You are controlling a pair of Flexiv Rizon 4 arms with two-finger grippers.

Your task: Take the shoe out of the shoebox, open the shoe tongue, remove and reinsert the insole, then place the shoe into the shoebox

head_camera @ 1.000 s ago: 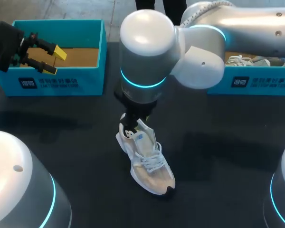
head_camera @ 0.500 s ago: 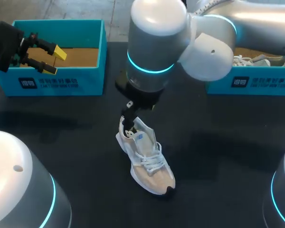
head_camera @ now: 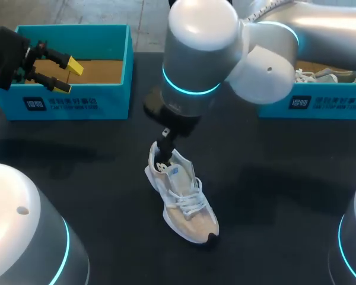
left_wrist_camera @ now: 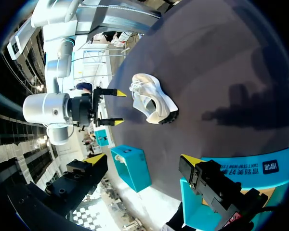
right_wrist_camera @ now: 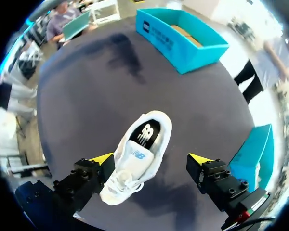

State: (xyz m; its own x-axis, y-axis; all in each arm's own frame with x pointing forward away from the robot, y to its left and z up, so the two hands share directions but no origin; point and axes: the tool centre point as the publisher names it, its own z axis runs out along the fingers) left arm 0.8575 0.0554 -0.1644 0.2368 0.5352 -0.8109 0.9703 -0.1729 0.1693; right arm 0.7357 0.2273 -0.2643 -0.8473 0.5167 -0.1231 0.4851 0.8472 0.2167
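**Gearhead:** Right arm [head_camera: 273,41] has swung its big joint up and back toward its own side over the last second. The right gripper [right_wrist_camera: 150,160] has come up a touch with it. Meanwhile the shoe [head_camera: 184,199] and the left gripper [head_camera: 68,76] haven't budged.

**Patch:** ok, walk me across?

**Gearhead:** The left gripper hangs released, yellow tips apart, over the left shoebox [head_camera: 77,105], with only the cardboard floor under it. The shoe sits upright on the black counter [head_camera: 273,190], well apart from that gripper, toe toward the robot. The right gripper hovers right above the heel end, fingers spread wider than the shoe and not clamped on anything. You can see the dark insole [right_wrist_camera: 145,134] in the opening just ahead of its tips. Past that gripper, the right shoebox [head_camera: 320,102] has another shoe [head_camera: 311,76] in it.
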